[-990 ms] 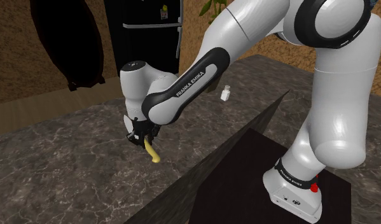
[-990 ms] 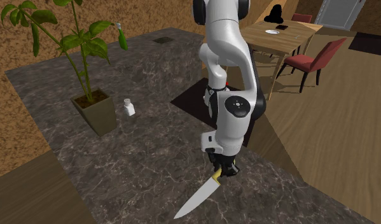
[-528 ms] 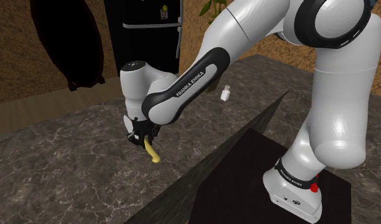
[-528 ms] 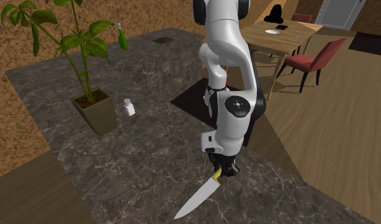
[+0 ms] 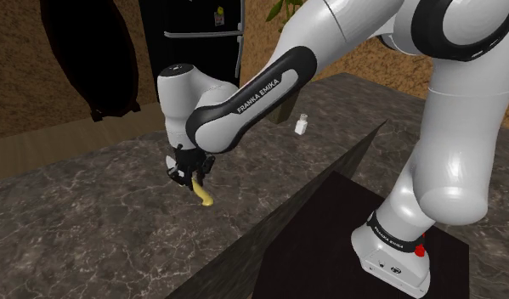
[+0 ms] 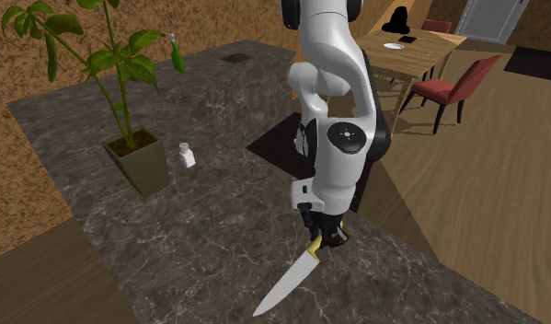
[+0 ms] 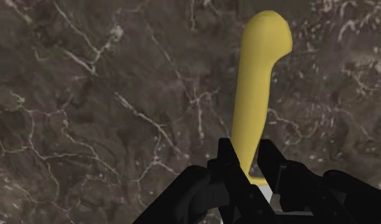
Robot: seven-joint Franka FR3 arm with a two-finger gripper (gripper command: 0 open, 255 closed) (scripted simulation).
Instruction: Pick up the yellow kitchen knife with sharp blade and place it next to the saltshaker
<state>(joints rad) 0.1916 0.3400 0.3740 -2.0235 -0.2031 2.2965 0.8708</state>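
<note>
1. Gripping is done, judging by the shoulder view: the gripper (image 5: 190, 172) is clamped on the yellow-handled kitchen knife (image 5: 205, 196), well apart from the saltshaker (image 5: 302, 125), over the marble counter (image 5: 82, 229).
2. Second exterior view: the blade (image 6: 284, 287) slants down from the gripper, well apart from the saltshaker; whether its tip clears the counter I cannot tell.
3. Wrist view: both fingers (image 7: 228, 162) pinch the handle (image 7: 256, 95) near the blade. Carrying toward the saltshaker and setting down remain.

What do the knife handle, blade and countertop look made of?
The knife handle is smooth matte yellow, probably plastic. The blade is plain pale grey, possibly steel. The countertop is dark with white veins, so it looks like marble-like stone.
</note>
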